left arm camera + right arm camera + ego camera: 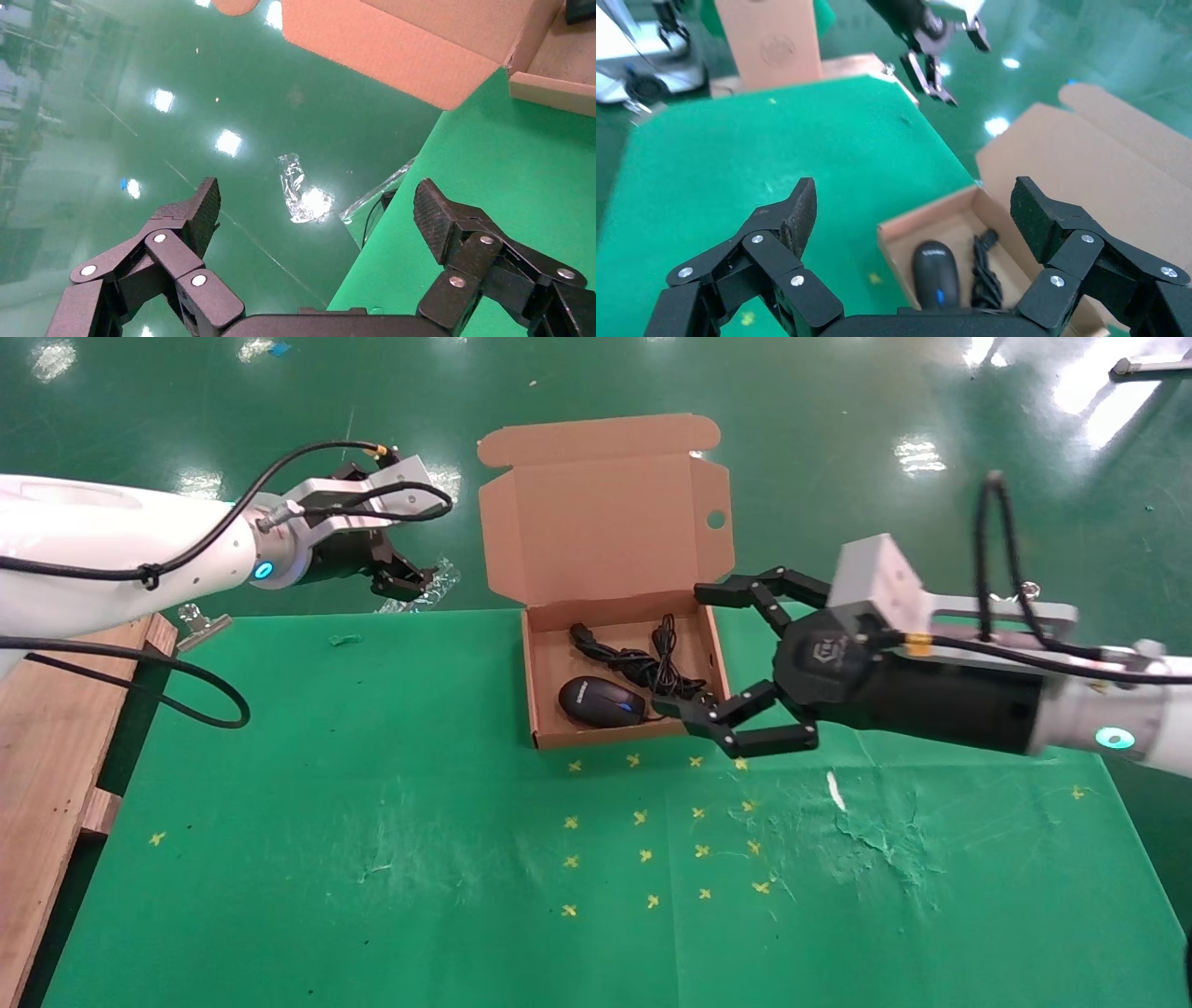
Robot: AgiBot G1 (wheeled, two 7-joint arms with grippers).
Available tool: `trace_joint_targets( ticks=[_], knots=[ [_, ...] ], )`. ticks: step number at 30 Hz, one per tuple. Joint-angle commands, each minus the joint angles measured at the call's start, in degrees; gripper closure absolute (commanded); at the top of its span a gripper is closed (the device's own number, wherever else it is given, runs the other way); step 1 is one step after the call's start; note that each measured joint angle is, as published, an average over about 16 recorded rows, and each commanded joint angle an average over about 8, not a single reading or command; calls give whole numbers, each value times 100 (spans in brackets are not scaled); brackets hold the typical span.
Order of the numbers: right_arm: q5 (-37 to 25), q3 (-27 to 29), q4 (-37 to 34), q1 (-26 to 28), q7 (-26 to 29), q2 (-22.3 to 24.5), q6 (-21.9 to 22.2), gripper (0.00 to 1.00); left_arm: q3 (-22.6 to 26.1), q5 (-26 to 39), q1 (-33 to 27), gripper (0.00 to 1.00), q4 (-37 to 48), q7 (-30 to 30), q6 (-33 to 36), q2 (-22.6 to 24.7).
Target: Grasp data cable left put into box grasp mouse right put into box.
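The brown cardboard box stands open on the green mat, its lid up at the back. Inside it lie the black mouse at the front and the bundled black data cable behind it. My right gripper is open with nothing between its fingers, hanging well above the box's right side. My left gripper is open and holds nothing, off the mat's far left edge over the floor, well left of the box.
A wooden board runs along the mat's left side, with a metal clip at its far end. A crumpled clear plastic bag lies on the floor past the mat's far edge. Small yellow crosses mark the mat in front of the box.
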Motion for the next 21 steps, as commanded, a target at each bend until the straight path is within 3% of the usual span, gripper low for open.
trace_joint_targets(
  ticks=[1, 21],
  knots=[
    [167, 61, 164, -99, 105, 119, -80, 0, -11, -17, 8, 0, -5, 7, 11, -6],
    [1829, 671, 1797, -1085, 1157, 1303, -883, 0, -1651, -2527, 1204, 0, -894, 1036, 1654, -910]
  ],
)
